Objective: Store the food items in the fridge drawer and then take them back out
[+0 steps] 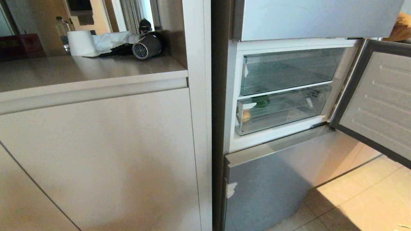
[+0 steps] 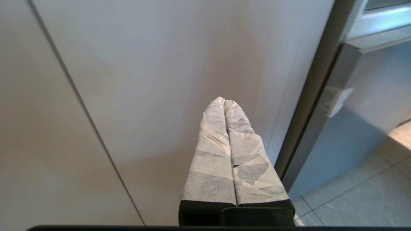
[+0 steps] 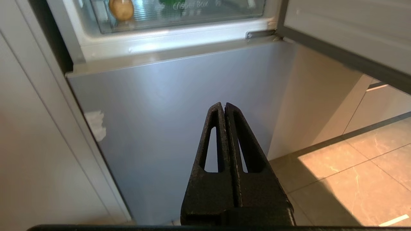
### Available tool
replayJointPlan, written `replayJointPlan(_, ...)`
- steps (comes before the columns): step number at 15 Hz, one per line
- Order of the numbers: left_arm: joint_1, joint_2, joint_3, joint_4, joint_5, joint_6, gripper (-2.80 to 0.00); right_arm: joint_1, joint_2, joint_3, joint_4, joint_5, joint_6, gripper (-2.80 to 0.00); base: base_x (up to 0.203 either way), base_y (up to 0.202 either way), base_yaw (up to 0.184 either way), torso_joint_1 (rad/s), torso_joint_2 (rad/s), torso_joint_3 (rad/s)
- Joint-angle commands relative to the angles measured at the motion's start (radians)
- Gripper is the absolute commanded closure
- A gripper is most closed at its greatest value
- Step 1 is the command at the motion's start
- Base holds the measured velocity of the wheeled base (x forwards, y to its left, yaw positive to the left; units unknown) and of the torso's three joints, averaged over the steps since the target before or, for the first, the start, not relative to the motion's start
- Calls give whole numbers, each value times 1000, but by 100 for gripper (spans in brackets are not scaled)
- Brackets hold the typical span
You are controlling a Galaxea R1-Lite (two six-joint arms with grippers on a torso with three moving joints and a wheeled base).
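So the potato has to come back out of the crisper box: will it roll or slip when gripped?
The potato looks rounded and lumpy, so a nudge would probably make it roll or wobble across the clear drawer. Its skin seems matte, so it is likely less slippery than the glossy green pepper beside it. It looks solid, so probably stiff and fairly heavy for its size.

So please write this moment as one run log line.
door: open | potato, green pepper: in lower clear drawer | left gripper, right gripper: shut, empty
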Motion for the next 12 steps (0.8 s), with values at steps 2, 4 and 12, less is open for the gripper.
replayJointPlan(2, 0, 0, 0, 1, 0, -3, 0, 0, -1, 27, -6, 4, -71, 0, 0, 0, 0, 0, 0, 0)
replayJointPlan(4, 0, 0, 0, 1, 0, -5, 0, 1, 13, -78, 3, 8, -74, 0, 0, 0, 0, 0, 0, 0)
replayJointPlan(12, 0, 0, 0, 1, 0, -3, 0, 8, 705, -323, -98, 357, 21, -280, 0, 0, 0, 0, 0, 0)
